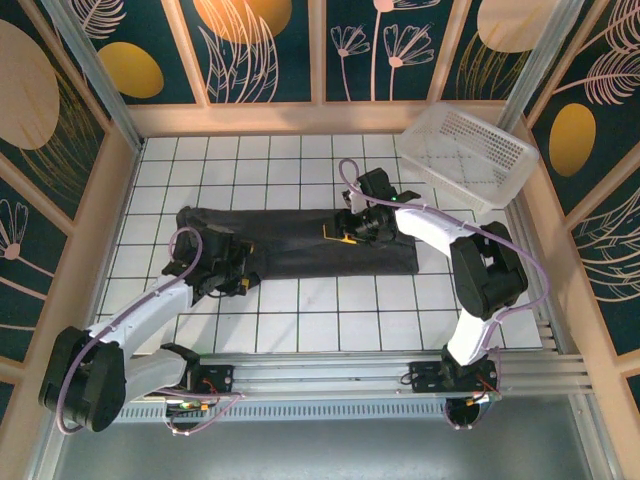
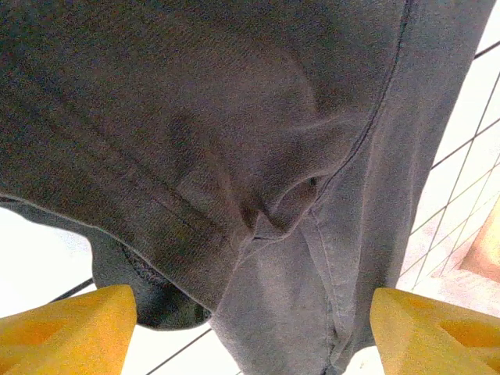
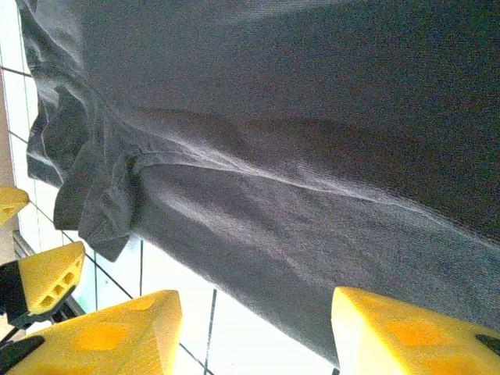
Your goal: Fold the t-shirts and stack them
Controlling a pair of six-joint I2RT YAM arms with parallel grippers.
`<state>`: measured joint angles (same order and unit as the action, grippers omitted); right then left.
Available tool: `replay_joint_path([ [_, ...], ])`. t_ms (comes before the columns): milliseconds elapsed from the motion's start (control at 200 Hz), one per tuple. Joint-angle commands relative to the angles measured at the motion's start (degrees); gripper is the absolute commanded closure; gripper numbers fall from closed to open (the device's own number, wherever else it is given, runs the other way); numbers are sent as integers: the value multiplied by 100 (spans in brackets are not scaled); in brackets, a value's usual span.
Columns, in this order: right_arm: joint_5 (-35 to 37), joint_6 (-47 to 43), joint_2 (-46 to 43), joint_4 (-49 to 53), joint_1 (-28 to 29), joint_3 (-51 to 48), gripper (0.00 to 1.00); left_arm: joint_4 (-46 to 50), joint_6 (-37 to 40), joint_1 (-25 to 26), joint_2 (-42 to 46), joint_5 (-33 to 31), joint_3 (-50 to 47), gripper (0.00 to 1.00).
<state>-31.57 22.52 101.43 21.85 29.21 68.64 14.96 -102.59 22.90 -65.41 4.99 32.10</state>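
Charcoal t-shirt (image 1: 300, 240) is laid as a long band across the tiled table (image 1: 300, 310), the left gripper (image 2: 250, 305) and right gripper (image 3: 254, 301) set wide over it with nothing held — a layer could be snagged by a finger and the fold dragged open.

The long dark t-shirt (image 1: 290, 245) lies across the middle of the worktop (image 1: 300, 320) from 9 to 3 o'clock. The left gripper (image 1: 228, 268) hangs over its 8 o'clock edge, and the right gripper (image 1: 352, 228) sits just off centre toward 2 o'clock. A white basket (image 1: 470, 150) leans in the 1 o'clock corner. Bare tiles lie open along 6 o'clock and from 10 to 12 o'clock. Walls (image 1: 300, 118) close off 9, 12 and 3 o'clock.
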Motion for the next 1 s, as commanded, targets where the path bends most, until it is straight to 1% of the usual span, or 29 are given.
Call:
replay_joint_path([
  [0,-51,-191,75,21,-23,200,46,-41,-449,14,48,6,-236,22],
  [165,-86,-220,116,38,-45,226,46,40,-399,13,130,-493,-316,23],
  [290,-94,-239,154,82,-56,311,46,296,-356,-11,220,-933,-383,26],
  [370,-95,-240,163,100,-58,347,46,397,-402,-82,460,-1216,-480,28],
  [490,-108,-240,167,105,-65,360,46,924,-334,-242,810,-1609,-442,31],
  [591,-110,-231,174,99,-64,352,46,1325,-378,-360,1194,-1806,-532,32],
  [696,-169,-231,205,57,-60,351,47,1528,-499,-458,1667,-1995,-727,35],
  [811,-337,-380,281,24,51,472,48,1471,-724,-515,2031,-1945,-973,39],
  [896,-850,-455,401,-82,181,639,48,1334,-637,-522,2090,-1715,-948,49],
  [946,-1041,-523,537,-57,473,797,48,1385,-396,-514,1978,-1471,-834,53],
  [996,-1125,-672,736,60,750,1033,48,1688,-187,-525,1744,-1111,-697,56],
])
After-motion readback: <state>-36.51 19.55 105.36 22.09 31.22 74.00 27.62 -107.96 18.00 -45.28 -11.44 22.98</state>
